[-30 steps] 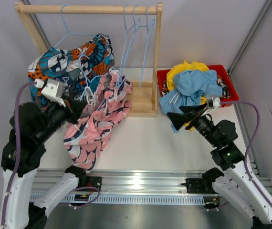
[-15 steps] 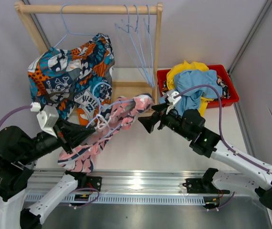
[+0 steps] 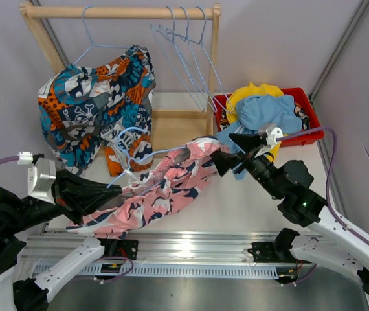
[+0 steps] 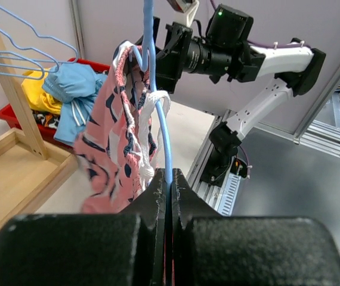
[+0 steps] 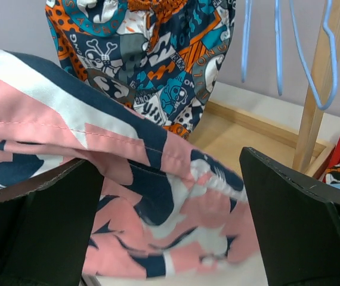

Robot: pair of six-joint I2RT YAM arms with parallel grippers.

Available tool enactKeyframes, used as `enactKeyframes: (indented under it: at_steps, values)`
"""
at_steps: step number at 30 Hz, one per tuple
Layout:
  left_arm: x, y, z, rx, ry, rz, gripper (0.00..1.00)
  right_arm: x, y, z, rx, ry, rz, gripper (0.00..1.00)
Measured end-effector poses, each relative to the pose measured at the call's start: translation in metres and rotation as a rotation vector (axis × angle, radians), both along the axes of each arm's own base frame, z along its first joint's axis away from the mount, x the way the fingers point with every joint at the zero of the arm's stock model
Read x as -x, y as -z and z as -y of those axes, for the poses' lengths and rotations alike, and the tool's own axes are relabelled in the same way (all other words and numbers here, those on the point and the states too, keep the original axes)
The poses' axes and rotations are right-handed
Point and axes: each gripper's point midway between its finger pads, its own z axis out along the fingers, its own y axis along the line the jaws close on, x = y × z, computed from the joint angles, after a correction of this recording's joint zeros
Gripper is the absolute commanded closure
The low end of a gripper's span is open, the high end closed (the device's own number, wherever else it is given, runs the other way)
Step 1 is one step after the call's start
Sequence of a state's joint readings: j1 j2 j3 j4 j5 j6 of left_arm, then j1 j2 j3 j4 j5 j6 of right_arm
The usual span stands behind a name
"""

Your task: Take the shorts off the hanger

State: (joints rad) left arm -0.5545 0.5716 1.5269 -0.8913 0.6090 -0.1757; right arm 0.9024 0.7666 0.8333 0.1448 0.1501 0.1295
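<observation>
- The left hand (image 3: 116, 190) is held high at the near left. Its fingers (image 4: 155, 189) are pressed together on the blue wire of the hanger (image 4: 167, 143), and no gap shows beside the wire.
- The patchwork shorts (image 3: 94, 97) hang at the left end of the wooden rack (image 3: 120, 11), on a second hanger (image 3: 92, 37) hooked over the rail. They are apart from both hands.
- The hanger slants up and away from the left hand. In the left wrist view its wire runs through the waistband of the pink shorts (image 4: 113, 131), and a white drawstring is wrapped around the wire.
- The pink shorts (image 3: 165, 188) stretch in a long band above the worktop (image 3: 236, 201), from the left hand across to the right hand. The lower end sags toward the near edge, and I cannot tell whether it rests there.
- The spare hangers (image 3: 191, 58) dangle tilted from the right end of the rail.
- The right hand (image 3: 222, 148) meets the far end of the pink shorts with its fingers (image 5: 301, 220) spread wide. The cloth (image 5: 68, 137) lies across the gap and is not pinched.
- The red bin (image 3: 309, 107) stands at the far right, behind the right hand. The yellow shorts (image 3: 252, 91) and the blue shorts (image 3: 268, 113) are heaped in it, the blue spilling over the front rim.
</observation>
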Motion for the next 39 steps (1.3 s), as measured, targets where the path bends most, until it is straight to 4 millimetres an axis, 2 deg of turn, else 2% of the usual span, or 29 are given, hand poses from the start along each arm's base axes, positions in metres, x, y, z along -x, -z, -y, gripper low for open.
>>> enactKeyframes:
  at_steps: [5,7,8,9,12,16,20,22,25,28,32,35,39]
  values:
    - [0.003,-0.005,0.001,0.007,0.015,0.006,1.0,-0.003,0.011,-0.006,0.007,-0.007,-0.005,0.01]
    - [0.004,-0.005,0.002,0.006,0.026,0.001,1.0,-0.006,0.022,-0.014,0.022,-0.019,-0.019,0.1]
    - [0.004,-0.005,0.002,0.006,0.029,-0.001,1.0,-0.008,0.029,-0.019,0.035,-0.03,-0.03,0.22]
    - [0.003,-0.005,0.003,0.004,0.029,-0.003,1.0,-0.008,0.037,-0.024,0.048,-0.044,-0.04,0.52]
    - [0.001,-0.004,0.004,0.0,0.028,-0.011,1.0,-0.007,0.052,-0.036,0.068,-0.091,-0.057,1.0]
    - [-0.003,-0.003,0.006,-0.007,0.024,-0.021,1.0,-0.005,0.053,-0.043,0.062,-0.121,-0.057,1.0]
    - [-0.006,-0.002,0.007,-0.011,0.02,-0.027,1.0,-0.008,0.047,-0.034,0.052,-0.097,-0.042,1.0]
    - [-0.007,-0.002,0.007,-0.012,0.014,-0.029,1.0,-0.013,0.043,-0.021,0.043,-0.061,-0.031,1.0]
    - [-0.011,0.0,0.007,-0.018,0.003,-0.03,1.0,-0.018,0.03,0.01,0.011,0.01,0.001,1.0]
    - [-0.015,0.002,0.009,-0.027,0.0,-0.04,1.0,-0.018,0.015,0.041,-0.026,0.071,0.045,1.0]
    - [-0.022,0.008,0.013,-0.046,-0.001,-0.061,1.0,-0.015,0.005,0.071,-0.051,0.127,0.077,1.0]
    - [-0.026,0.011,0.015,-0.059,-0.001,-0.072,1.0,-0.018,0.009,0.084,-0.05,0.158,0.063,1.0]
    - [-0.028,0.017,0.015,-0.083,-0.005,-0.083,1.0,-0.028,0.025,0.093,-0.032,0.192,-0.007,1.0]
